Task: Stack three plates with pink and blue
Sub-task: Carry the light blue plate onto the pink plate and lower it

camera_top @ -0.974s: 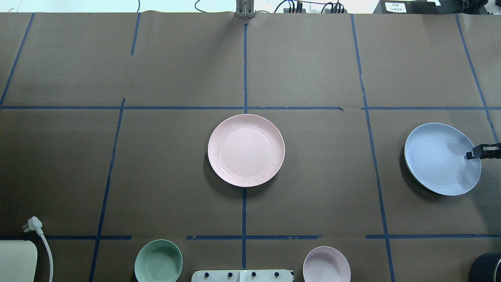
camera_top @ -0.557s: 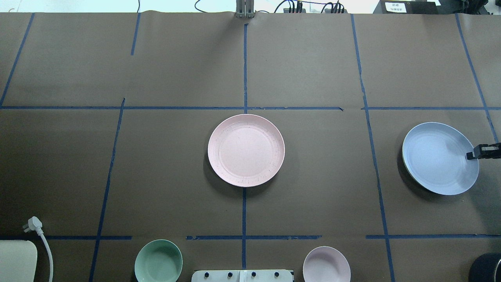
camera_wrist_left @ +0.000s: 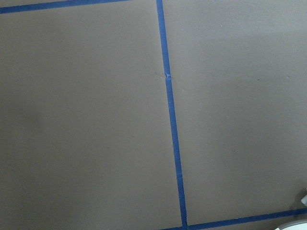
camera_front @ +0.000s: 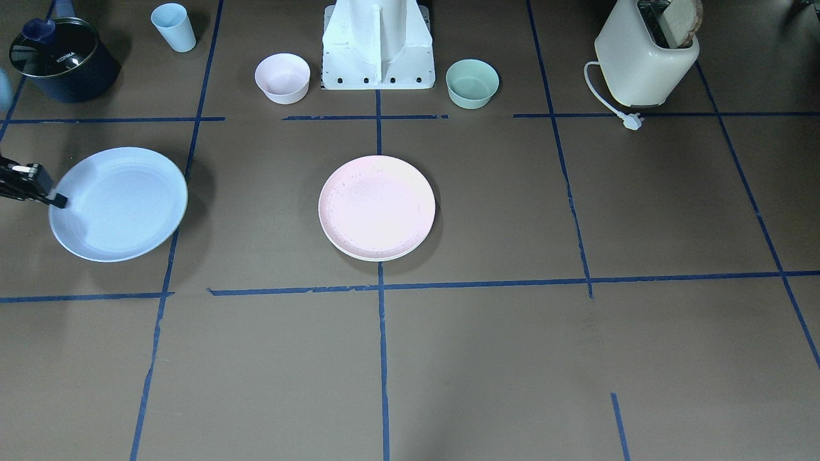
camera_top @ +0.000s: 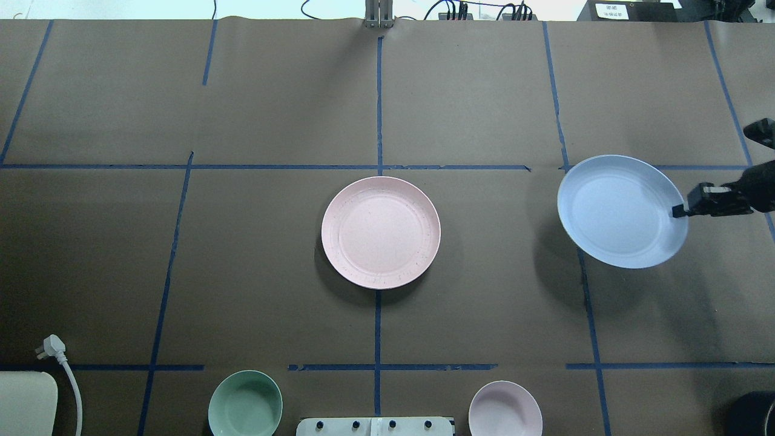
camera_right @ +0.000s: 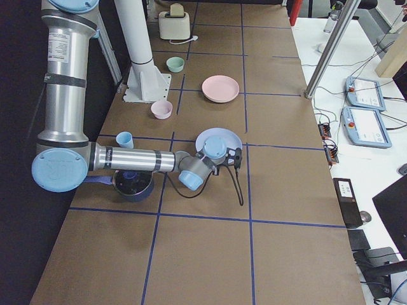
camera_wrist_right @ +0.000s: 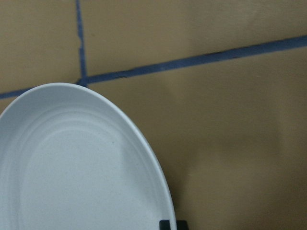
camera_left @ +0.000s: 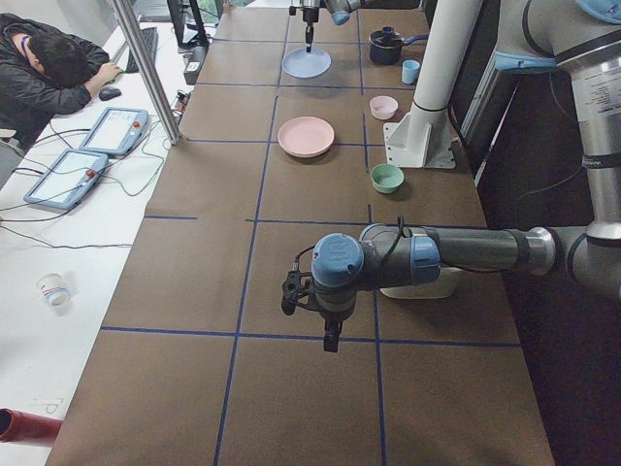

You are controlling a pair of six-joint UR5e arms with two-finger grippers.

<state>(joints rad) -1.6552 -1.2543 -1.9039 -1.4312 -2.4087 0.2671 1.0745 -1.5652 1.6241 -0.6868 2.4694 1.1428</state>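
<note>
The pale pink plate (camera_top: 380,232) lies at the table's middle; it also shows in the front-facing view (camera_front: 377,206). There its own pale rim (camera_front: 368,258) shows at its near edge. My right gripper (camera_top: 678,211) is shut on the right rim of the light blue plate (camera_top: 617,209) and holds it lifted and tilted above the table, well right of the pink plate. The front-facing view shows the same grip (camera_front: 61,202) on the blue plate (camera_front: 118,203). My left gripper (camera_left: 330,316) shows only in the exterior left view; I cannot tell whether it is open or shut.
A small pink bowl (camera_top: 505,409) and a mint-green bowl (camera_top: 245,404) stand near the robot base (camera_front: 378,45). A black pot (camera_front: 63,59) and a light blue cup (camera_front: 173,27) stand on the robot's right, a toaster (camera_front: 646,54) on its left.
My right gripper has carried the blue plate up off the table, leftward toward the middle and farther from the robot. The pink plate has not moved.
</note>
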